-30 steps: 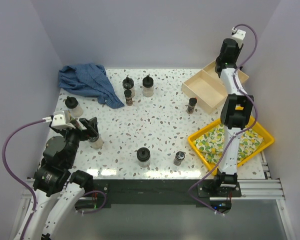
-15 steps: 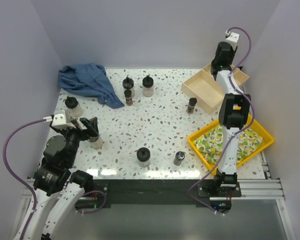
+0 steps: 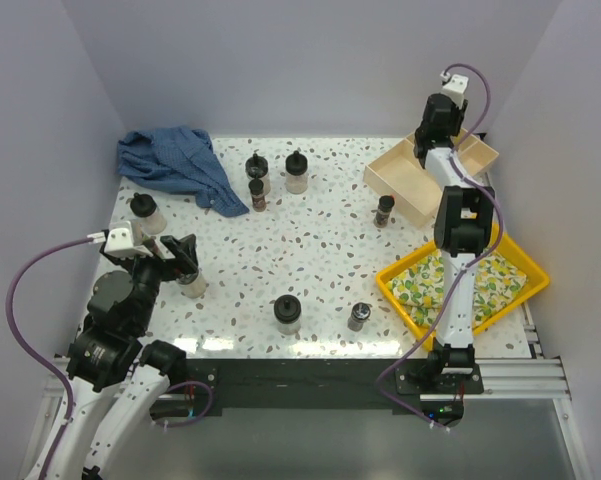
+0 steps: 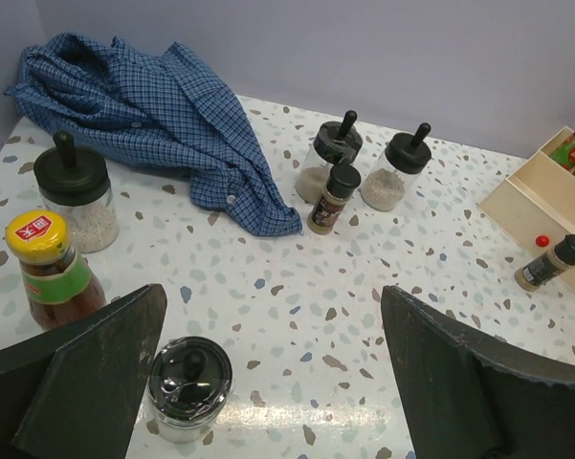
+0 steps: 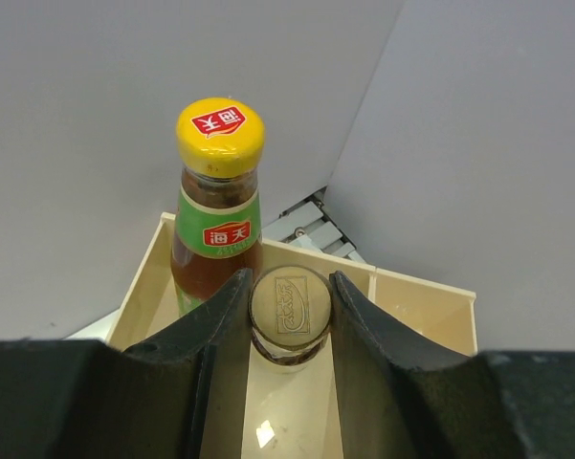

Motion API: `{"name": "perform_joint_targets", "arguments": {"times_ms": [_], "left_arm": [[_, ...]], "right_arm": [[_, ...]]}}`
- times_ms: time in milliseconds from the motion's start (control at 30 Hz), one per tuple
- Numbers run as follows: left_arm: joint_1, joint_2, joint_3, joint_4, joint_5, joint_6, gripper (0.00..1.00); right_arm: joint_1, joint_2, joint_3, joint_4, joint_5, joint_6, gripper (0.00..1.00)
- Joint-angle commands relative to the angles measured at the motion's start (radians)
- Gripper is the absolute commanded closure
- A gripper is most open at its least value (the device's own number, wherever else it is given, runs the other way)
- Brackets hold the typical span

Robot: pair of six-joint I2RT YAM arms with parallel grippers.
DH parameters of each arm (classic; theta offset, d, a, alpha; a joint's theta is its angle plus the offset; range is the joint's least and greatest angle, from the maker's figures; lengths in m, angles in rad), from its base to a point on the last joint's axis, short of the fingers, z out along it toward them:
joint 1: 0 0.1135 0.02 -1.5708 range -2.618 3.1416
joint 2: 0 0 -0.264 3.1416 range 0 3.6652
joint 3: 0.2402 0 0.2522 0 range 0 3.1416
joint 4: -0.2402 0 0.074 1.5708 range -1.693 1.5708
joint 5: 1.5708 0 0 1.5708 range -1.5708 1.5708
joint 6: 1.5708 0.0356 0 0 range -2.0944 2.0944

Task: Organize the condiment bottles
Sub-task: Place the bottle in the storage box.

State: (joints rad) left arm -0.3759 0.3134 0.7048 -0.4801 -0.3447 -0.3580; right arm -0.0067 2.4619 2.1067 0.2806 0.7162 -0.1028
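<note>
Right gripper (image 5: 289, 290): clamped on a gold-capped bottle (image 5: 289, 317), a finger pressed to each side, held up over the beige divided tray (image 5: 416, 287).
Just beyond the right gripper: a yellow-capped sauce bottle (image 5: 218, 206) with a green label, upright in the tray, close against the held bottle. Whether they touch I cannot tell.
Left gripper (image 4: 273, 296): jaws spread wide, gripping nothing.
Below the left gripper: a squat black-lidded jar (image 4: 189, 387), upright, close by the left finger.
Left of the left gripper: a second sauce bottle (image 4: 48, 273), also yellow-capped, and just past it a knob-lidded jar (image 4: 72, 191).
Ahead of the left gripper: a pair of jars (image 4: 407, 170) side by side, with a small dark shaker (image 4: 333, 196) just in front.
Ahead and to its left: a blue checked cloth (image 4: 163, 115), crumpled.
Ahead and far to its right: a dark shaker (image 4: 553, 260), just beside the tray.
Between the two arms, near edge: a lone jar (image 3: 287, 313) and a stubby shaker (image 3: 359, 317), near each other but apart.
Under the right arm: a yellow lemon-print tray (image 3: 528, 262).
</note>
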Motion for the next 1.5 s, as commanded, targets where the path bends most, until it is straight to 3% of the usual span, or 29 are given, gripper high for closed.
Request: {"name": "perform_joint_targets", "arguments": {"times_ms": [0, 500, 633, 933, 1100, 1167, 1300, 1467], "left_arm": [[-0.006, 0.015, 0.001, 0.029, 0.003, -0.004, 0.0], [-0.006, 0.03, 0.001, 0.032, 0.007, -0.004, 0.0], [-0.006, 0.032, 0.001, 0.032, 0.007, -0.004, 0.0], [-0.006, 0.035, -0.002, 0.035, 0.012, -0.002, 0.0], [-0.006, 0.021, -0.002, 0.035, 0.012, -0.002, 0.0], [-0.006, 0.015, -0.002, 0.035, 0.01, -0.001, 0.0], [-0.006, -0.005, -0.005, 0.049, 0.026, 0.004, 0.0], [-0.006, -0.011, -0.004, 0.048, 0.032, 0.005, 0.0]], "right_arm": [[-0.001, -0.011, 0.039, 0.154, 0.017, 0.014, 1.0], [-0.047, 0.106, 0.229, 0.011, -0.006, 0.124, 0.98], [-0.061, 0.127, 0.266, -0.017, -0.049, 0.135, 0.54], [-0.064, 0.092, 0.243, -0.04, -0.099, 0.149, 0.36], [-0.061, 0.011, 0.116, -0.064, -0.11, 0.213, 0.15], [-0.056, -0.039, 0.028, -0.035, -0.063, 0.221, 0.11], [-0.052, -0.099, -0.086, 0.038, -0.061, 0.225, 0.06], [-0.05, -0.161, -0.175, 0.011, -0.05, 0.273, 0.05]]}}
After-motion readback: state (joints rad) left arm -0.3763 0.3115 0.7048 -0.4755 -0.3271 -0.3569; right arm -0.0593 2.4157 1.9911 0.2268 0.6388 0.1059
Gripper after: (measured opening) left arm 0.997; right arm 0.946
